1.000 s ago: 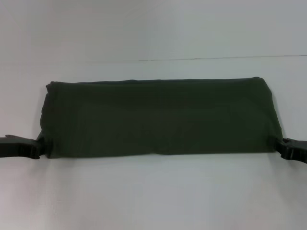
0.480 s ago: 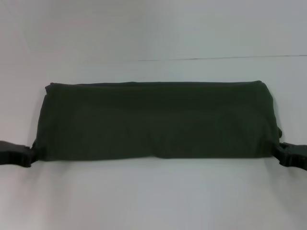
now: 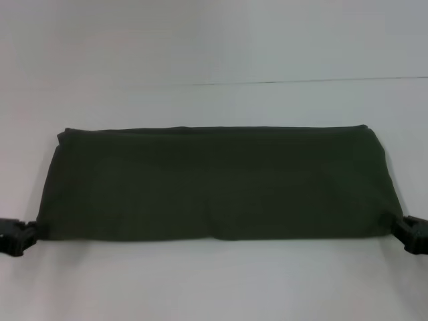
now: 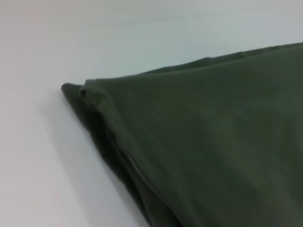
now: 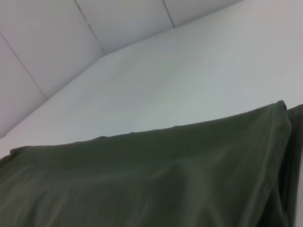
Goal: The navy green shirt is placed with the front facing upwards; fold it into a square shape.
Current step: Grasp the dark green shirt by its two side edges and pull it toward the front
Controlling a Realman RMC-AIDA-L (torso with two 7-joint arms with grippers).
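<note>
One dark olive-green cotton shirt (image 3: 214,180), folded into long flat band, layered edges visible in left wrist view (image 4: 199,142). Two black grippers: left gripper (image 3: 19,237), right gripper (image 3: 411,234), one at each end. One white table (image 3: 214,281). Possibly one seam line across table; unclear.

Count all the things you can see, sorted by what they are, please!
Shirts: 1, the green shirt, folded into a long band.
Robot tools: 2, the left tool and the right tool, one at each near corner of the shirt.
Tables: 1, the white table.
Total: 4.
</note>
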